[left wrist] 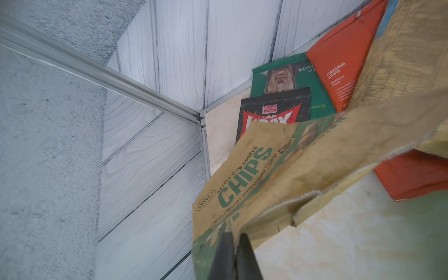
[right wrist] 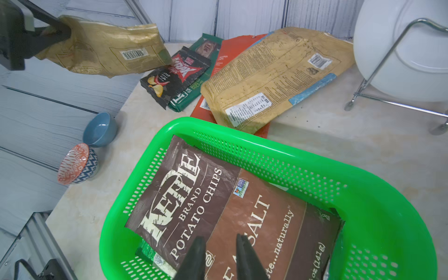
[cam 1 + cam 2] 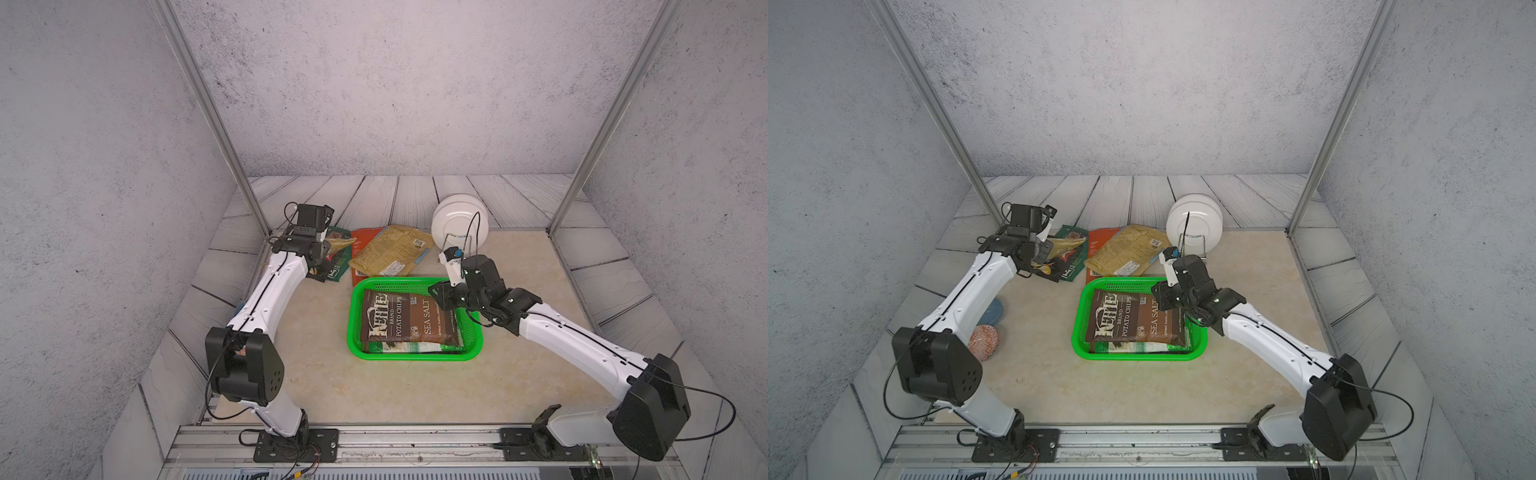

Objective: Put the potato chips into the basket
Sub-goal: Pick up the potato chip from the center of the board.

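I see my right pincer (image 2: 220,238), jaws parted and empty, above the brown Kettle bag (image 2: 194,194). That bag lies in the green basket (image 2: 242,137) on a green-white bag (image 2: 150,254). At the basket's 12 o'clock, the mustard bag (image 2: 274,77) overlaps the orange-red bag (image 2: 231,48). At 11 o'clock, the black KRAK bag (image 2: 177,75) lies on the dark green bag (image 2: 188,98). At 10 o'clock, the left pincer (image 2: 64,30) clamps the tan bag (image 2: 109,53), clear of the tabletop (image 2: 339,135).
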Available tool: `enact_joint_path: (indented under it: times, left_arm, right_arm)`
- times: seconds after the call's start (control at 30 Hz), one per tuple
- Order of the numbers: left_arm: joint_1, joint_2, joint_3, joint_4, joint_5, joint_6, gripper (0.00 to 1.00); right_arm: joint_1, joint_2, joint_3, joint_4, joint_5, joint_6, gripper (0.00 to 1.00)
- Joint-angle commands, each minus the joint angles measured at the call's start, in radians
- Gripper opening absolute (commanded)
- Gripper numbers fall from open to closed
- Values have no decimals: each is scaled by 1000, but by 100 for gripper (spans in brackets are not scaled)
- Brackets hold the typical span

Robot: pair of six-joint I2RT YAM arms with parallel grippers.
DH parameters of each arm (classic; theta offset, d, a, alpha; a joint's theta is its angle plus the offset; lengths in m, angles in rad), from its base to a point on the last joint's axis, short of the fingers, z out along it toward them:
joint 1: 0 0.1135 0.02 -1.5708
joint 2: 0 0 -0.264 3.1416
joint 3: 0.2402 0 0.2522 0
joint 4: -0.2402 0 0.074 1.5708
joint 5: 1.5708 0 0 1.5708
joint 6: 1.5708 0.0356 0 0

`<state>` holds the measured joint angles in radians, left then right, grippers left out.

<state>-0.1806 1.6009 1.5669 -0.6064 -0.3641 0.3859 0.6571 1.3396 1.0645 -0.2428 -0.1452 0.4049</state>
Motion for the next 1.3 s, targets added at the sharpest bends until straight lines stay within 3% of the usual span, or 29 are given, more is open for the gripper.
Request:
enact_joint_path:
  times: [0.0,0.37,0.6,0.97,1.27]
  left_arm:
    - [5,-89,71,-80,118,0,0]
    - [4,-214,198,-395,641,-5,0]
    - [4,-234,260,-482,866,-25,0]
    - [4,-247,298,-481,1034,-103,0]
    - [6,-246,297,-482,1161,-160,0]
  right_arm:
    - [0,-74,-17,78,-80,-30,26]
    - [3,-87,49,212,-350,8,25]
    - [13,-82,-7,338,-407,-89,35]
    - [32,-40,-48,463,-527,-190,48]
    - [32,25,-29,420,-456,-292,49]
